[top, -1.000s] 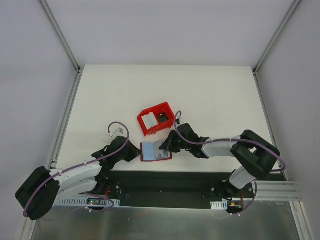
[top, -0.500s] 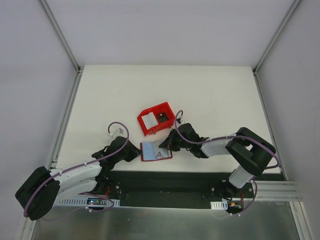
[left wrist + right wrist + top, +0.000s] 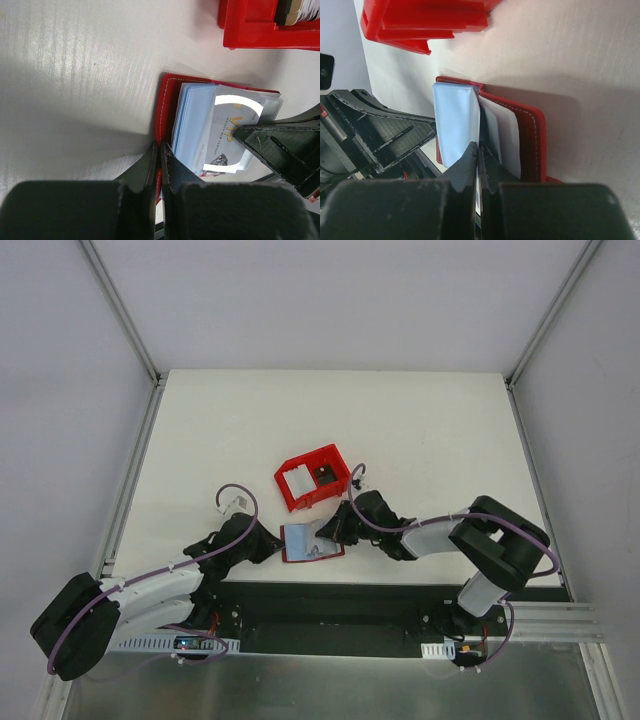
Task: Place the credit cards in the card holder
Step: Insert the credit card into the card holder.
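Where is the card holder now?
Top view: the dark-red folding card holder lies open near the white table's near edge, in front of the bright red plastic bin, between the left tool and right tool.

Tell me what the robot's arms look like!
The left arm and right arm look alike: smooth white middle parts and chunky black joints. A purple cable loops along each. The left gripper and right gripper are black, each with two slim, flat fingers. I see no markings.
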`<action>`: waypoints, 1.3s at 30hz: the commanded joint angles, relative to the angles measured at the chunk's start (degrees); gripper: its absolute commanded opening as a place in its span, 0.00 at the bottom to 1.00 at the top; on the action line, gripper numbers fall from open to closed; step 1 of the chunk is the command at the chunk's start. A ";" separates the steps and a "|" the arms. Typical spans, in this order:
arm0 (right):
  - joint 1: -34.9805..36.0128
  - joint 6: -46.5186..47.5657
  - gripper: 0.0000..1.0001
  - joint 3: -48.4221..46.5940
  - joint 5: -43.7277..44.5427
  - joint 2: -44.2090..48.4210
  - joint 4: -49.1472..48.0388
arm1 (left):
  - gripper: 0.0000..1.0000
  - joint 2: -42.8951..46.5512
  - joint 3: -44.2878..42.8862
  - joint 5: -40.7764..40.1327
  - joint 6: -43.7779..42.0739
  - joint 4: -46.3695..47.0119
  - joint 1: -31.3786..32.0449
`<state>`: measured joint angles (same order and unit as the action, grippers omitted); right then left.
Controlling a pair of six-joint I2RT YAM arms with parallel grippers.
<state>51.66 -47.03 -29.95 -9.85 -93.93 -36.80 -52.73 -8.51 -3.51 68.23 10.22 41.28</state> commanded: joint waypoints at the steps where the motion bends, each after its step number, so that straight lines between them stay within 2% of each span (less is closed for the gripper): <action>1: 0.99 -0.09 0.01 2.27 0.62 1.20 1.11 | 0.00 -0.18 1.13 -0.45 0.59 0.15 0.38; 8: 0.02 0.27 0.01 3.94 0.80 3.58 3.31 | 0.00 -0.18 1.22 -0.89 0.85 0.07 0.38; 15: 0.20 0.71 0.01 0.43 -3.42 -0.63 3.05 | 0.00 -0.97 0.52 -0.62 0.33 0.33 0.38; 26: 1.51 0.62 0.02 -3.09 -4.83 -4.07 2.52 | 0.00 -0.80 0.60 -0.53 0.15 0.33 0.38; 28: 1.95 0.79 0.05 -3.97 -4.40 -4.42 2.61 | 0.00 -0.80 0.43 -0.53 0.06 0.33 0.38; 31: 1.95 1.84 0.16 -3.53 -2.21 -2.93 4.18 | 0.00 -0.45 0.60 -0.27 -0.11 0.33 0.38; 34: 1.95 5.44 0.30 -5.02 1.22 0.32 12.59 | 0.00 0.17 0.87 -0.10 -0.02 0.33 0.38; 39: 2.57 9.40 0.42 -8.27 5.45 3.23 23.60 | 0.00 0.96 0.78 -0.10 -0.81 -0.11 0.30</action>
<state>53.52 -42.68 -35.33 -9.43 -93.58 -25.28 -52.58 -8.45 -3.49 68.18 10.76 41.30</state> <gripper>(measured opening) 0.384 0.007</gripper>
